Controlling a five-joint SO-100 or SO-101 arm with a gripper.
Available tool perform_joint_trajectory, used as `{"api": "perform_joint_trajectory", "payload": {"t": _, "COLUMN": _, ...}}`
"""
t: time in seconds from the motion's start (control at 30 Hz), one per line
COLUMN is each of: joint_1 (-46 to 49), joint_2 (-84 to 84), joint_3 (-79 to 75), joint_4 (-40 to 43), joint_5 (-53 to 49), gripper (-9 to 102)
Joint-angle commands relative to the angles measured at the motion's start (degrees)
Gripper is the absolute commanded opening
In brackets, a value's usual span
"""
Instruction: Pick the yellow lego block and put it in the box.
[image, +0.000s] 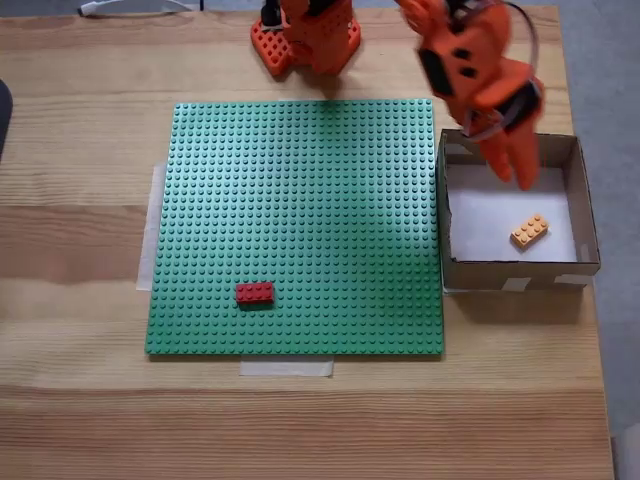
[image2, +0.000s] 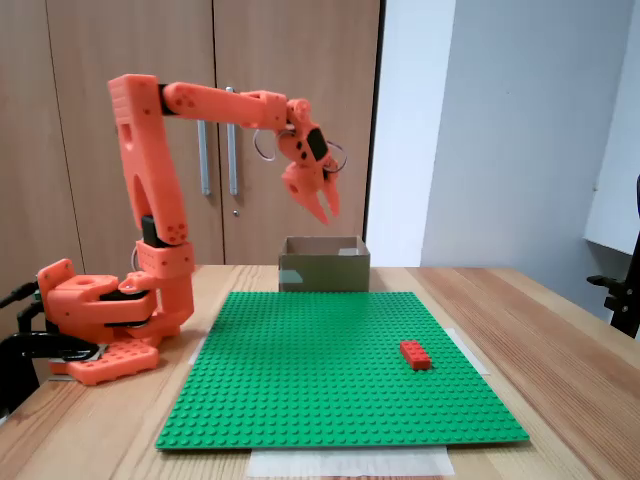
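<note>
Bricks number two on my feeds, one red and one yellow. Nearest in the side-on fixed view sits the red brick (image2: 415, 354) on the green baseplate (image2: 330, 380), toward 4 o'clock of the plate; the top-down fixed view puts it (image: 254, 293) at about 7 o'clock. Only from above can I see the yellow lego block (image: 529, 231): it lies free on the white floor of the box (image: 590, 215), toward 4 o'clock, while side-on the box (image2: 322, 266) walls hide it. One orange arm hangs above the box on the wooden surface (image: 80, 150), its fingers (image: 516, 168) empty and close together; they do not meet.
</note>
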Motion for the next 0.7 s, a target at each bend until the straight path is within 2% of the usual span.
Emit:
{"api": "perform_joint_trajectory", "payload": {"t": 0.0, "joint_1": 3.16, "joint_2": 10.81, "joint_3": 4.13, "joint_4": -1.14, "joint_5": -1.05, "gripper": 9}}
{"api": "perform_joint_trajectory", "payload": {"t": 0.37, "joint_1": 15.29, "joint_2": 38.41, "joint_3": 22.76, "joint_4": -2.90, "joint_5": -1.41, "gripper": 4}}
{"api": "perform_joint_trajectory", "payload": {"t": 0.67, "joint_1": 25.49, "joint_2": 54.23, "joint_3": 34.98, "joint_4": -1.58, "joint_5": -1.58, "gripper": 1}}
